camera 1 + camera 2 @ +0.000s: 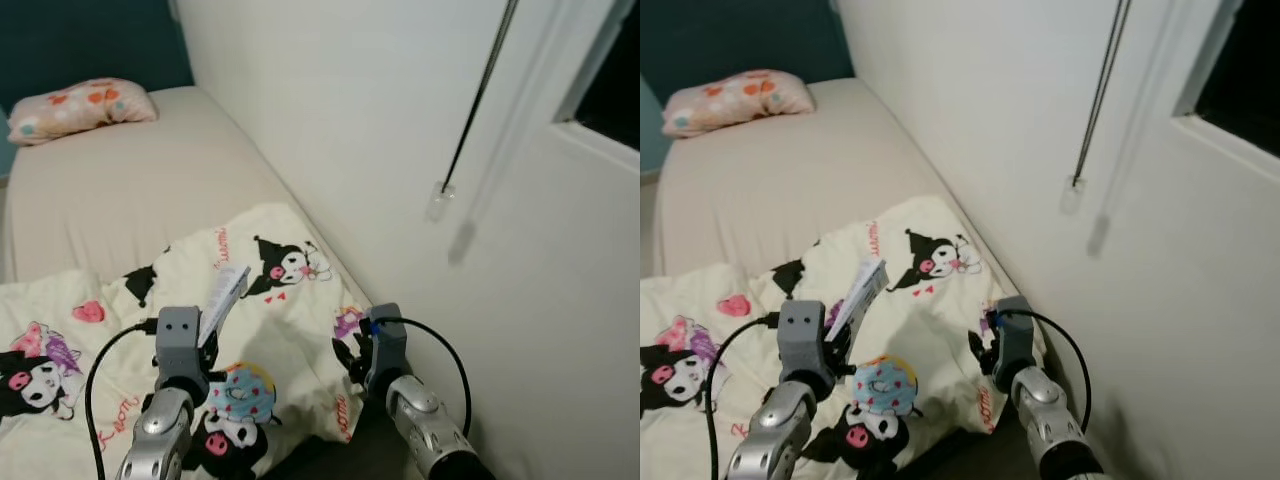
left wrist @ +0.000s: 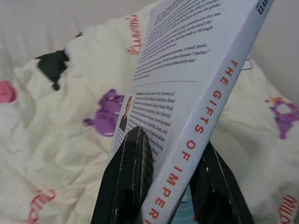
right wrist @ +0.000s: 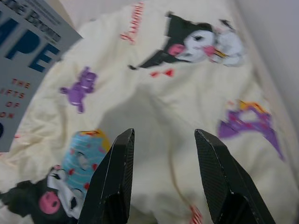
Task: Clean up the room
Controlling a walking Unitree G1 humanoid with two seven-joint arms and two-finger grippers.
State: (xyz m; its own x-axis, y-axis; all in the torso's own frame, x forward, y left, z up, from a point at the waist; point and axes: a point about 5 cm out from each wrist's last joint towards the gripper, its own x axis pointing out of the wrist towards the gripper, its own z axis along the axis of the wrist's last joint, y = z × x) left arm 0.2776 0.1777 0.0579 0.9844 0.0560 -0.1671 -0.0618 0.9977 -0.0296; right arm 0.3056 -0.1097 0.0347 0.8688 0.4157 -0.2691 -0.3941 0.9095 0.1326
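My left gripper (image 2: 170, 179) is clamped on a white paperback book (image 1: 223, 299), holding it tilted above the cartoon-print blanket (image 1: 290, 340) on the bed (image 1: 130, 190). My right gripper (image 3: 163, 177) hovers over the blanket's wall-side edge, fingers spread, empty. A patterned pillow (image 1: 82, 106) lies at the bed's far end, well apart from the blanket.

The bed (image 1: 140, 190), in a plain beige sheet, ran along the white wall (image 1: 380, 150), with a spotted pillow (image 1: 80, 108) at its far end and a cream cartoon-print blanket (image 1: 270, 330) spread over the near part.
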